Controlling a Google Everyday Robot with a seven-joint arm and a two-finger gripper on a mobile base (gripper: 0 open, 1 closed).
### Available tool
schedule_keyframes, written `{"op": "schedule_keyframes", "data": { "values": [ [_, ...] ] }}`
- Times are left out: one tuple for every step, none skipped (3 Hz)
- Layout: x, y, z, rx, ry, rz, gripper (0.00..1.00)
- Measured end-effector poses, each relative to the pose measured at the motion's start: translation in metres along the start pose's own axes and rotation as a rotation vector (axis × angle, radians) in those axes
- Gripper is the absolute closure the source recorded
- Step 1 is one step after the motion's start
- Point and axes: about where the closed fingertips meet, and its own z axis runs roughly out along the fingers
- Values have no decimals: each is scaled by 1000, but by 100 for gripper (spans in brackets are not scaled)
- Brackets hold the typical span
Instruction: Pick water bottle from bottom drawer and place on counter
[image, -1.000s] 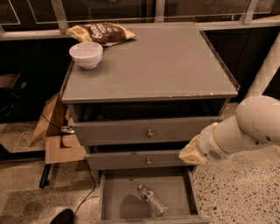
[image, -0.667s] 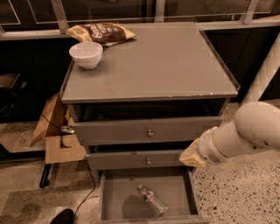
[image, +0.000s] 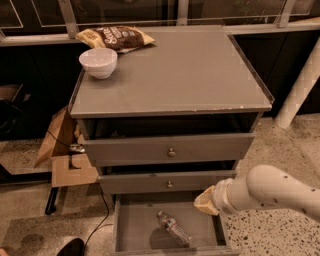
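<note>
Three grey drawers sit in one cabinet, and the bottom drawer (image: 135, 225) is pulled well out, showing its plain grey floor. The water bottle (image: 173, 228) lies on its side inside that drawer, a little right of the middle. It lies at a slant, with one end toward the back left and the other toward the front right.

The gripper (image: 206, 201) is a yellowish tip at the end of a thick white arm (image: 272, 192) that reaches in from the right. It hangs over the right rear part of the open drawer, just below the front of the middle drawer (image: 140, 183). It is up and to the right of the bottle and apart from it. Whether it is spread or pressed together cannot be told.

The top drawer (image: 215, 147) and the middle drawer each stand slightly out. On the counter (image: 190, 75), a white bowl (image: 98, 62) sits near the back left corner, with a bag of chips (image: 116, 37) just behind it. A cardboard box (image: 67, 167) rests on the floor to the left of the cabinet.
</note>
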Motion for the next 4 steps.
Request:
{"op": "schedule_keyframes", "data": {
  "values": [
    [32, -22, 70, 25, -43, 42, 100],
    [51, -6, 104, -21, -55, 92, 100],
    [51, -6, 104, -21, -54, 92, 100],
    [73, -5, 131, -11, -32, 73, 100]
  ]
}}
